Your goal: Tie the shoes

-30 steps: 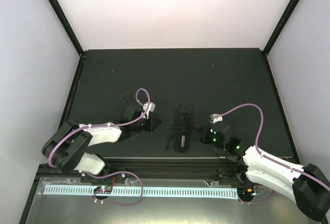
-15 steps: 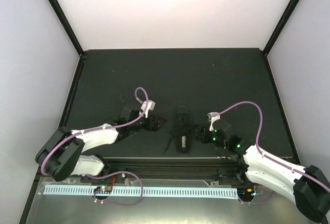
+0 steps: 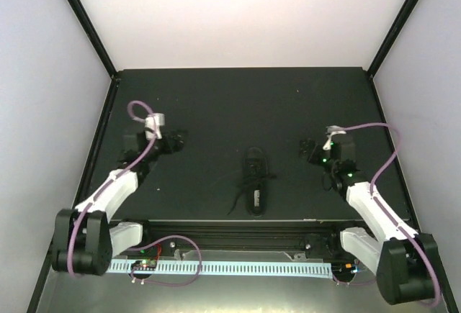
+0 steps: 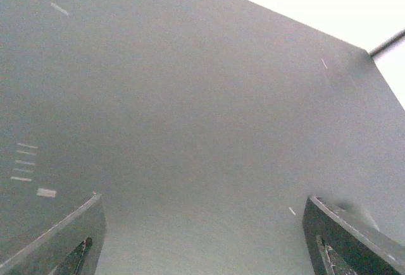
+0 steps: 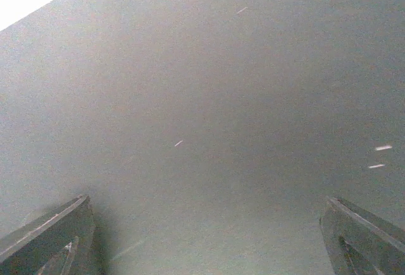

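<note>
A small black shoe [image 3: 254, 180] lies in the middle of the dark table, toe pointing away, with a pale patch on its insole. One thin lace [image 3: 235, 203] trails loose to its near left. My left gripper [image 3: 175, 140] hovers far to the shoe's left, open and empty. My right gripper [image 3: 308, 147] hovers to its right, also open and empty. In the left wrist view the left gripper [image 4: 202, 207] shows only bare table between wide-set fingers. The right gripper [image 5: 207, 204] shows the same in the right wrist view. The shoe is out of both wrist views.
The dark table [image 3: 238, 104] is bounded by black corner posts and pale walls at the back and sides. A metal rail with a white slotted strip [image 3: 216, 266] runs along the near edge by the arm bases. Purple cables loop over both wrists.
Both grippers, shut beside the shoe a second ago, have opened and swung outward and farther back, away from the shoe. The laces now lie loose on the table.
</note>
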### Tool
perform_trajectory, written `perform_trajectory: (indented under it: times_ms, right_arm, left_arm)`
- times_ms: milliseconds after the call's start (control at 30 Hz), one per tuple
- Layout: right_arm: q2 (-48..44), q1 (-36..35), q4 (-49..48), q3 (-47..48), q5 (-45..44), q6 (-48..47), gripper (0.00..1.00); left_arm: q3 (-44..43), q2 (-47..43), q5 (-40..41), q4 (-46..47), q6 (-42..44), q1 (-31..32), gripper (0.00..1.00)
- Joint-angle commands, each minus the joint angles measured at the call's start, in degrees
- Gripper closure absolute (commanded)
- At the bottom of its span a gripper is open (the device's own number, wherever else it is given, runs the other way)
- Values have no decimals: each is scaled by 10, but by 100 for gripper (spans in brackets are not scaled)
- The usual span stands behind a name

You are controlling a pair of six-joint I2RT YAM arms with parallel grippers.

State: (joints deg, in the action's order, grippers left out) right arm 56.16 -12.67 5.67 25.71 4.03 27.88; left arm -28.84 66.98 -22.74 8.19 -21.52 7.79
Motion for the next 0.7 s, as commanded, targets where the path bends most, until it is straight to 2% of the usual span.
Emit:
perform_trajectory:
  times_ms: [0,67,133,200,333,467,667]
  right_arm:
    - [-26,115,-28,2,25,-16,0]
    - [-56,136,-50,-13,-20,-27,0]
    - [-88,137,-79,-34,-82,-43,0]
    - [-122,137,-121,-67,-140,-56,0]
    - [-171,137,-222,-130,-207,-89,0]
    - [-151,137,-353,-185,-212,-117,0]
    - [-51,136,-458,-179,-222,-148,0]
  left_arm:
    - [33,-91,-10,14,1,-139,13]
    - [58,-140,52,19,13,-173,12]
    - [91,-186,142,31,35,-177,11]
    - [139,-224,199,89,48,-177,11]
    - [216,-273,219,190,77,-177,6]
    - [234,-250,212,259,81,-176,2]
    - [224,-106,199,397,84,-172,1]
